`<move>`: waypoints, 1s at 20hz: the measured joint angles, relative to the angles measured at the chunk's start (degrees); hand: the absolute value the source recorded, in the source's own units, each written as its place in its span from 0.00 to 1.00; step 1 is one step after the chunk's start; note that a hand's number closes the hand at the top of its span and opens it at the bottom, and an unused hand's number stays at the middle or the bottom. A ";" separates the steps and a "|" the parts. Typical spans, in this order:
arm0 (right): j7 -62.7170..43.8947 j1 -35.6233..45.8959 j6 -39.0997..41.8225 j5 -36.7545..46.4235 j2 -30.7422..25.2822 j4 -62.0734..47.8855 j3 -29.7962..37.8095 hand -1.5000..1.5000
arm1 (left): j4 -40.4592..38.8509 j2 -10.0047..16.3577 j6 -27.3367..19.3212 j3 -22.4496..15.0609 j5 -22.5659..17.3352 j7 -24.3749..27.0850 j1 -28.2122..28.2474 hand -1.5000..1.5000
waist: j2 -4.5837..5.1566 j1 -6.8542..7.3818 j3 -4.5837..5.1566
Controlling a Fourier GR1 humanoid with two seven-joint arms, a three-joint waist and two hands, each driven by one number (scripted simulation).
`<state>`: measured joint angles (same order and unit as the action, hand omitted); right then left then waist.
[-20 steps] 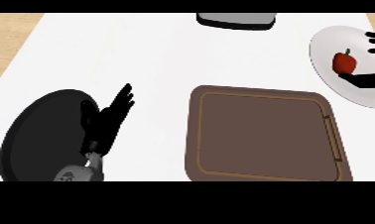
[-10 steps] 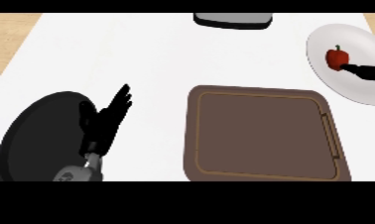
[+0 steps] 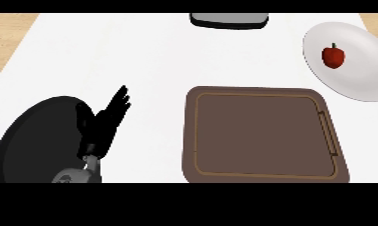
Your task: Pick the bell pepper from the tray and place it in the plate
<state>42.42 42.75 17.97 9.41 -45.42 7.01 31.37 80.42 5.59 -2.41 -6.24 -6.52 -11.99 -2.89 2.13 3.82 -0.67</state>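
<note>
The brown tray (image 3: 258, 91) in the middle holds nothing. The white plate (image 3: 347, 77) sits at far right. My left hand (image 3: 103, 122) rests near left, fingers straight, holding nothing. The bell pepper (image 3: 334, 57) stands on the plate, stem pointing far, well to that hand's right. My right hand is out of view.

A kitchen: a white counter (image 3: 148, 55) bearing a brown tray (image 3: 262, 135), white plate (image 3: 347, 77) and red bell pepper (image 3: 333, 56).

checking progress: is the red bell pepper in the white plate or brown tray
In the white round plate: the red bell pepper sits on it.
</note>
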 measured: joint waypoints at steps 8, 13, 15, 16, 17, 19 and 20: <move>1.12 -5.86 6.79 1.78 -3.27 1.48 -2.12 0.00 | 0.46 0.33 0.03 0.25 0.06 0.02 0.90 0.50 | -0.32 -0.50 -0.03; 3.36 -10.16 6.75 3.37 -4.21 3.34 -3.94 0.00 | 0.21 0.33 -0.21 0.57 0.15 0.25 1.24 0.50 | -0.58 -1.16 -0.05; 3.85 -11.23 6.38 3.78 -4.63 3.76 -4.41 0.00 | 0.55 0.18 -0.24 0.47 0.17 0.39 1.58 0.50 | -0.66 -1.14 -0.05; 4.28 -11.79 6.08 4.05 -4.54 4.00 -4.73 0.00 | 0.35 0.25 -0.18 0.63 0.09 0.33 1.42 0.50 | -0.69 -1.23 -0.04; 4.63 -12.43 5.89 4.29 -4.52 4.13 -5.02 0.00 | 0.31 0.26 -0.14 0.71 0.03 0.36 1.47 0.50 | -0.71 -1.26 -0.04; 5.36 -13.70 5.57 4.64 -4.68 4.34 -5.46 0.00 | 0.54 -0.03 -0.41 0.52 0.19 0.30 1.68 0.50 | -0.77 -1.36 -0.04; 5.50 -14.15 5.55 4.74 -4.97 4.39 -5.62 0.00 | 0.61 0.22 -0.16 0.71 -0.01 0.26 1.79 0.50 | -0.80 -1.37 -0.04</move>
